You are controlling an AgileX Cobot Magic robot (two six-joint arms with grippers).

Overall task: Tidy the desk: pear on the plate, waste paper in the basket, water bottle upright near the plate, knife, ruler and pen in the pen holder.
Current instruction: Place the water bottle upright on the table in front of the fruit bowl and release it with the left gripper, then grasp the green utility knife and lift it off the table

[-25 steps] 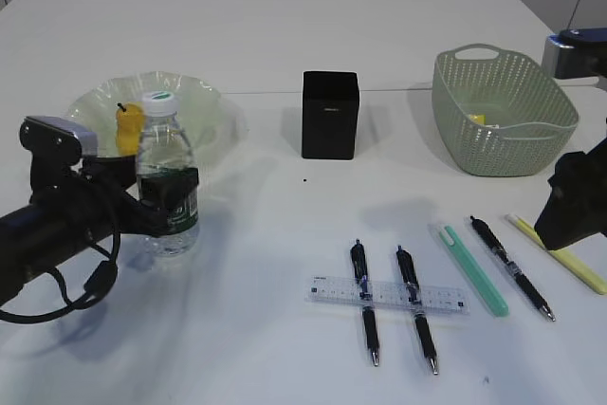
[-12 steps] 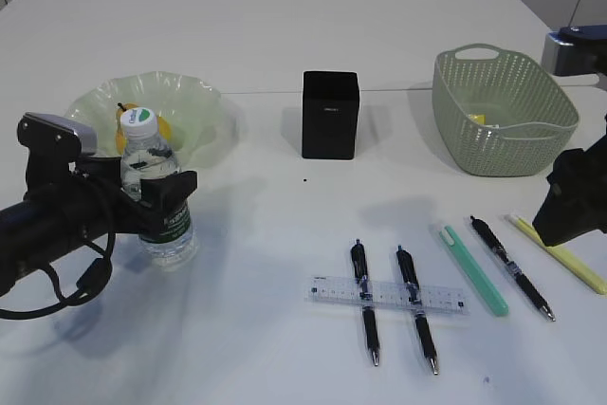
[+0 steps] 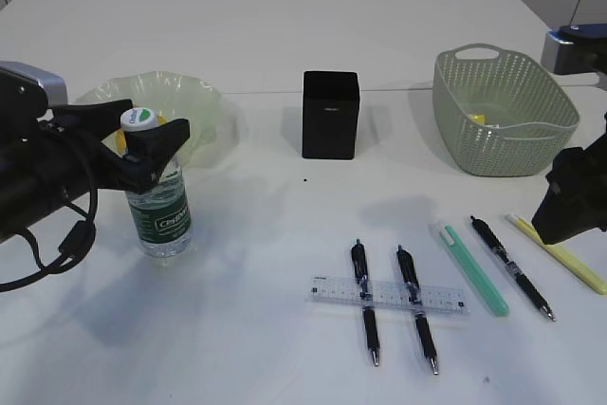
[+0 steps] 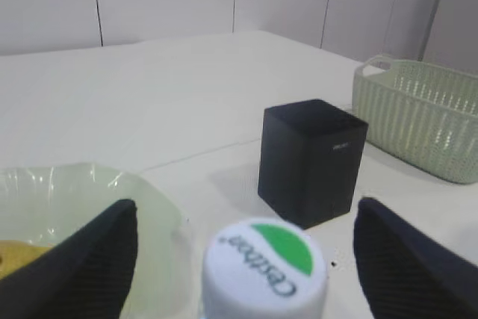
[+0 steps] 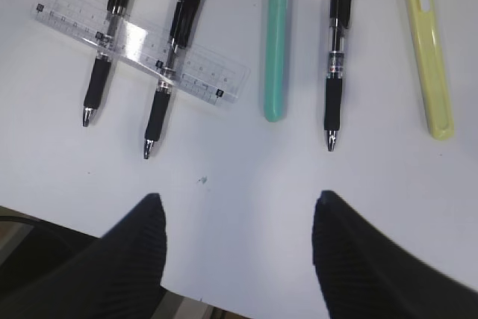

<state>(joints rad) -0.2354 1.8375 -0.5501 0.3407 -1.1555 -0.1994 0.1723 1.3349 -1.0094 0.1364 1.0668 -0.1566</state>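
left fingers (image 4: pixel 78 259) flank the upright water bottle (image 3: pixel 157 198), apart.

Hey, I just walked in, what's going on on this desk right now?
The left tool is open, its fingers either side of the white-and-green cap of the small clear plastic water bottle, which stands upright beside the ruffled pale-green plate. The yellow pear already lies on that plate. The right tool hangs open well to the right of the clear plastic ruler, which lies across two black pens, none yet in the black square pen holder.
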